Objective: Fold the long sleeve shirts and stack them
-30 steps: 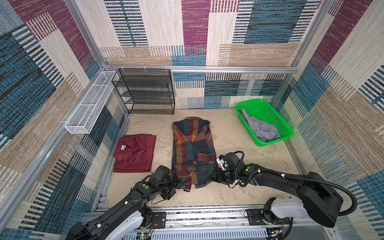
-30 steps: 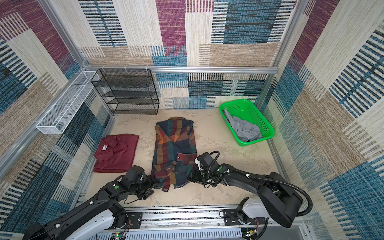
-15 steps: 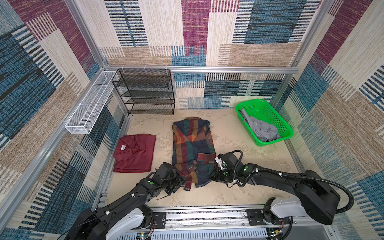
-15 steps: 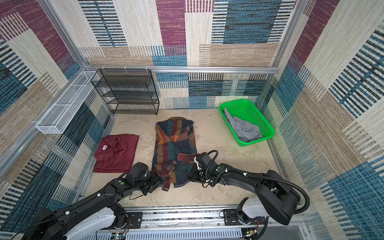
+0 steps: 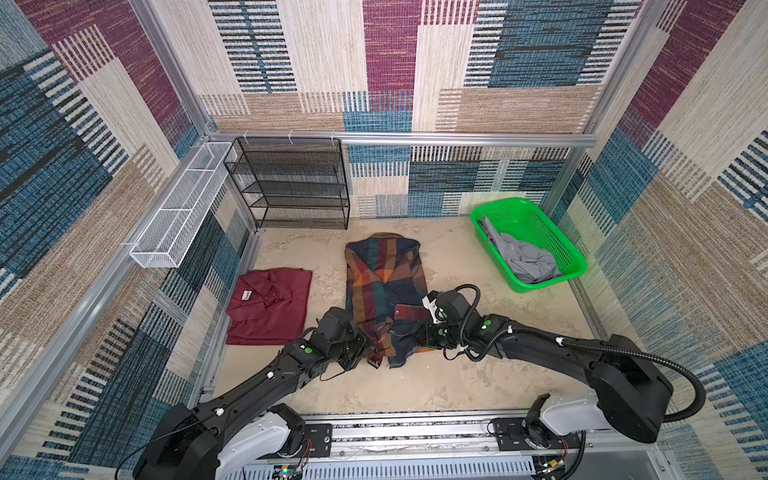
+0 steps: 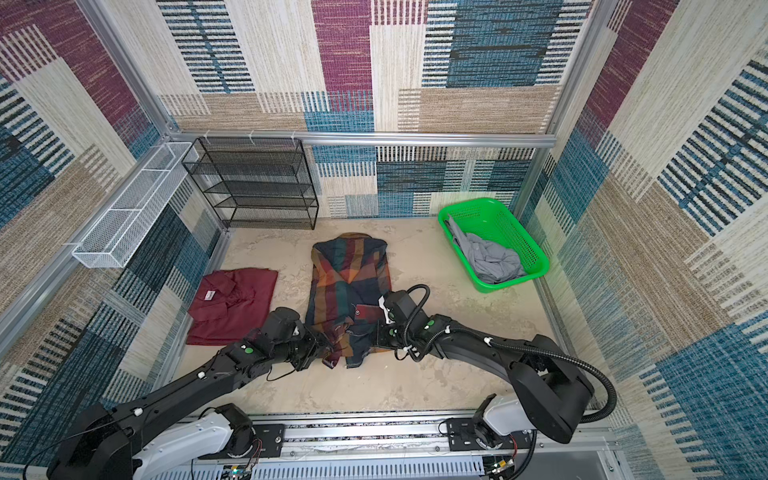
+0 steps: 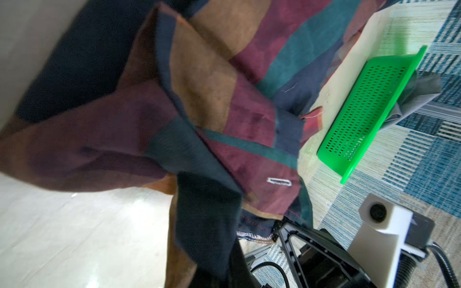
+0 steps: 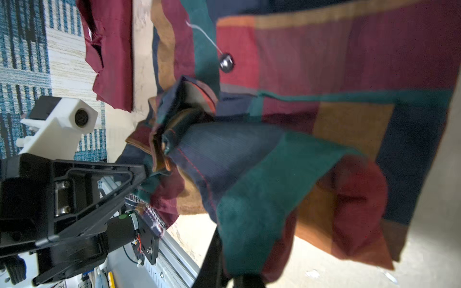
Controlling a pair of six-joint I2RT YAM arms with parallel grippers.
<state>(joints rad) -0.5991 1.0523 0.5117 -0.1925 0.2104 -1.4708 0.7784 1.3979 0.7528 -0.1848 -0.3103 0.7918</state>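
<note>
The plaid shirt (image 5: pixel 384 291) (image 6: pixel 351 286) lies lengthwise mid-table, sleeves folded in and collar at the far end. My left gripper (image 5: pixel 365 351) (image 6: pixel 328 353) is shut on the near left corner of its hem. My right gripper (image 5: pixel 419 338) (image 6: pixel 374 336) is shut on the near right corner. Plaid cloth bunches over the jaws in both wrist views (image 7: pixel 212 154) (image 8: pixel 249 174) and hides the fingertips. The maroon shirt (image 5: pixel 270 305) (image 8: pixel 109 49) lies folded to the left. The grey shirt (image 5: pixel 523 259) (image 7: pixel 419 92) is crumpled in the green basket (image 5: pixel 536 208).
A black wire rack (image 5: pixel 291 183) stands against the back wall. A white mesh basket (image 5: pixel 178 208) hangs on the left wall. The metal rail (image 5: pixel 415 432) carrying both arm bases runs along the front edge. Patterned walls enclose the table.
Both grippers have closed on the plaid shirt's near hem. The left gripper moved away from the front edge to reach it, and the hem now bunches up between the two.
</note>
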